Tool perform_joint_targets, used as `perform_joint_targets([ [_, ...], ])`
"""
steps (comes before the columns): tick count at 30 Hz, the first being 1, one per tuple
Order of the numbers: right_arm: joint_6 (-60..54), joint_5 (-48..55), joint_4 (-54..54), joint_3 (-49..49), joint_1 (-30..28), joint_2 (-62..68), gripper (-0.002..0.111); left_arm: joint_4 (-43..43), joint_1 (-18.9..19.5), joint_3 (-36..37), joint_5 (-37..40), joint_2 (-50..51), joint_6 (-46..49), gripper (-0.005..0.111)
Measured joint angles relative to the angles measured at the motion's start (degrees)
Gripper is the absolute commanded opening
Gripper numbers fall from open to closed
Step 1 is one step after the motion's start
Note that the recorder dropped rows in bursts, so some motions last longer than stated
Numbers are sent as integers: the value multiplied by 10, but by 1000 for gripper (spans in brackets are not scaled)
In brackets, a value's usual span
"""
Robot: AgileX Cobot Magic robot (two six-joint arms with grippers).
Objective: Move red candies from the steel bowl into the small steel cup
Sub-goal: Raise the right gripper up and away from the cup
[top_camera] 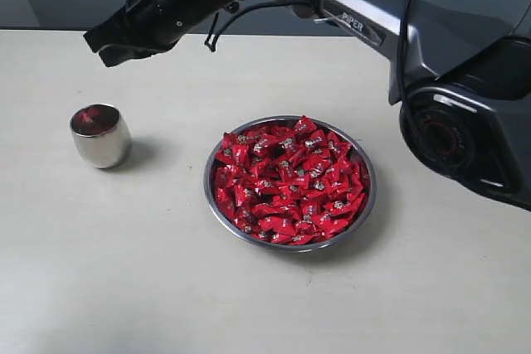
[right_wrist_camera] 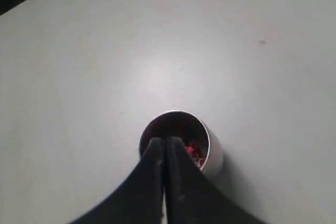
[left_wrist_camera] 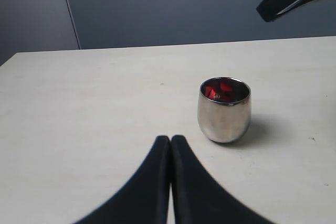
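Counting one steel bowl (top_camera: 209, 205), one small steel cup (top_camera: 100, 138) and two grippers, all over a pale table (top_camera: 124, 279).

I'm not getting a number on the red candies (top_camera: 290, 180). They're heaping across the whole bowl, overlapping, dozens at least. The bowl is sitting mid-table and the cup is standing upright, well apart from it on the left side of the exterior view.

I'm holding my right gripper (right_wrist_camera: 163, 141) above the cup's mouth, fingers pressed flat together with nothing between them. In the exterior view the right arm (top_camera: 365, 18) is reaching across the top, and its tip is hanging over the cup's side of the table.

I'm keeping my left gripper (left_wrist_camera: 170, 139) well above the table and short of the cup, fingers likewise pinched together and empty. It isn't showing in the exterior view.

Hard to make out:
- The cup contents are reading as red, with roughly two or three wrappers showing in the left wrist view. The count isn't firm.
- In the right wrist view my own fingers are covering part of the cup's rim, and the inside is dark.
- The right arm base is getting cut off at the edge of the exterior view.
- In the left wrist view only the dark tip of the right gripper is poking in at a corner.
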Motion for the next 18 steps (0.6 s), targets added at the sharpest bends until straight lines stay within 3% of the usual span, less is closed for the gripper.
perform_joint_targets([
  [18, 102, -9, -88, 0, -51, -94, 0, 0, 0, 0, 0, 0, 0, 0],
])
